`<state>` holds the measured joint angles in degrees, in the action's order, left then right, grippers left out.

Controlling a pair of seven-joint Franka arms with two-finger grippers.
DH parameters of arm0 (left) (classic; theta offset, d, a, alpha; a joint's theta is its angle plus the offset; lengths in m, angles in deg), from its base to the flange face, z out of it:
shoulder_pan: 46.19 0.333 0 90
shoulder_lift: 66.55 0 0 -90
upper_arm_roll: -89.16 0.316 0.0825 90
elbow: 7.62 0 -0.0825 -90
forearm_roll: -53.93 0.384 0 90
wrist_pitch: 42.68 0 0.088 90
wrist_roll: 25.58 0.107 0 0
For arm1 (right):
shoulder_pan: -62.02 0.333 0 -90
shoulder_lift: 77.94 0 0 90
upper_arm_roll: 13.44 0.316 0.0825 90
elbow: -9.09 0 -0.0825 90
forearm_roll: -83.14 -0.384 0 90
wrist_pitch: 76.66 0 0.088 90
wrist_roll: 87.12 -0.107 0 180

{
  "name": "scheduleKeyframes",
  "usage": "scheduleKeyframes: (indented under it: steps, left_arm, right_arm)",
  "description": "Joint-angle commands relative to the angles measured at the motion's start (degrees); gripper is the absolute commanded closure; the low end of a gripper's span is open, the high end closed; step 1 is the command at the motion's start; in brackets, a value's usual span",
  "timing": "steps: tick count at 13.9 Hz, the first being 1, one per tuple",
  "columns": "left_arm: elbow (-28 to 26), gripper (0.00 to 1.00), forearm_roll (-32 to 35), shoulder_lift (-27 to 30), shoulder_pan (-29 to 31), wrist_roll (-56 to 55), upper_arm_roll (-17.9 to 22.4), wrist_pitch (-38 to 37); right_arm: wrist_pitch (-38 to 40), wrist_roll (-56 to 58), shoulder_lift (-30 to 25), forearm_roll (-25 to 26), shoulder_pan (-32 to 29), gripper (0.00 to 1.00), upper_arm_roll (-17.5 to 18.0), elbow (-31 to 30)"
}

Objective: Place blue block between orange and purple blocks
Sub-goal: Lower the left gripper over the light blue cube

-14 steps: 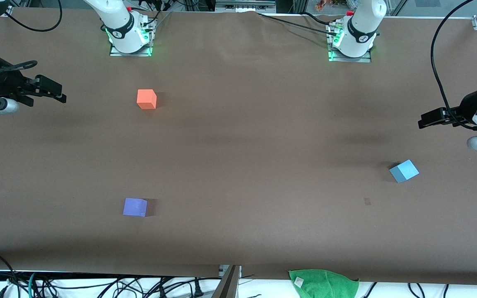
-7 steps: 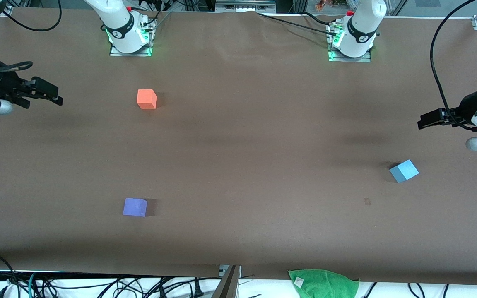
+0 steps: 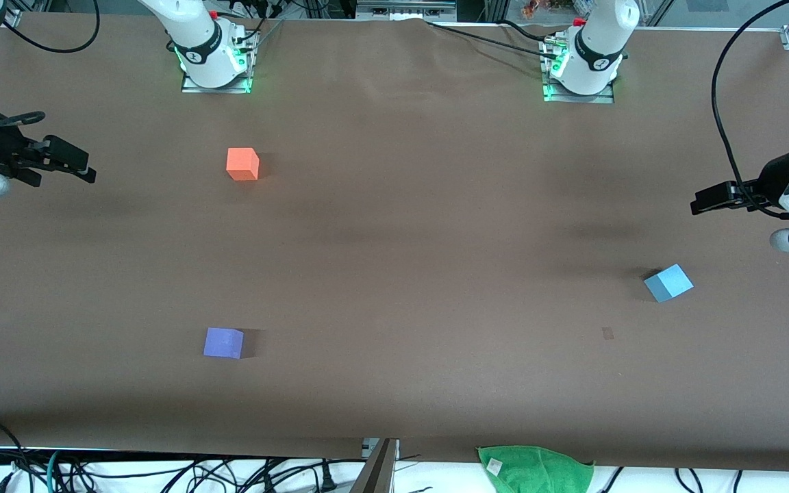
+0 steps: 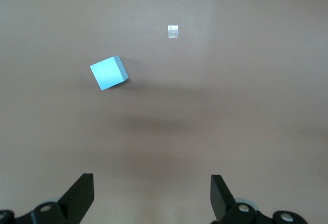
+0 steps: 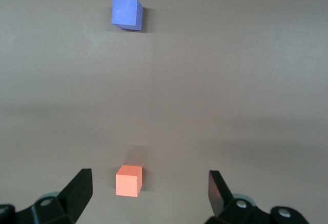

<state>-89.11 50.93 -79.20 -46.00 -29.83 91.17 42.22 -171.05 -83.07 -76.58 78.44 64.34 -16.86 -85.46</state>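
The light sky-blue block [image 3: 668, 283] lies on the brown table toward the left arm's end; it also shows in the left wrist view [image 4: 108, 73]. The orange block [image 3: 242, 164] sits toward the right arm's end, near the bases, and shows in the right wrist view [image 5: 129, 180]. The violet-purple block [image 3: 223, 342] lies nearer the front camera than the orange one and shows in the right wrist view [image 5: 126, 13]. My left gripper [image 3: 704, 202] is open and empty, up in the air over the table's edge near the blue block. My right gripper [image 3: 79, 163] is open and empty, over the table's right-arm end.
A green cloth [image 3: 535, 469] lies at the table's edge nearest the front camera. A small pale mark [image 3: 607, 333] is on the table near the blue block, also in the left wrist view [image 4: 173, 30]. Cables hang along that edge.
My right gripper has drawn back toward its end of the table. My left gripper has barely shifted. The three blocks have not moved.
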Motion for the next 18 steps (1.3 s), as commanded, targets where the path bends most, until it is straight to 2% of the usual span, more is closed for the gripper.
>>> scheduleKeyframes:
  steps: [1, 4, 7, 10, 13, 16, 18]
  left_arm:
    - [1.77, 0.00, 0.18, -0.88, 0.25, -0.58, -0.17, -2.20]
    - [1.68, 0.00, 0.88, -3.68, 2.43, 0.29, 0.01, -2.11]
    - [1.68, 0.00, 0.27, -7.04, 5.61, 2.13, -0.08, -2.11]
    - [1.51, 0.00, 2.54, -9.84, 5.87, 2.59, 0.01, -0.62]
    - [0.90, 0.00, 7.99, -13.88, 6.05, 2.14, 0.09, 5.43]
    - [-1.64, 0.00, 8.44, -16.18, 7.10, 2.23, 0.09, 10.53]
    - [-3.58, 0.00, 8.09, -16.88, 7.54, 2.23, 0.18, 18.77]
  right_arm:
    - [-0.27, 0.08, -0.05, 0.66, -0.12, 0.00, 0.34, 0.51]
    - [-0.27, 0.17, -0.13, 1.18, -0.04, 0.00, 0.52, 0.42]
    - [-0.88, 0.08, -0.48, 6.71, 3.47, 0.00, 0.78, 0.51]
    - [-0.71, -0.10, -0.49, 6.20, 3.66, 0.00, 0.52, 0.51]
    - [-0.45, -0.19, -0.48, 6.11, 3.66, 0.00, 0.52, 0.51]
    - [-0.45, -0.19, -0.40, 6.11, 3.57, 0.00, 0.52, 0.51]
    - [-0.36, -0.19, -0.40, 5.76, 3.57, 0.00, 0.43, 0.51]
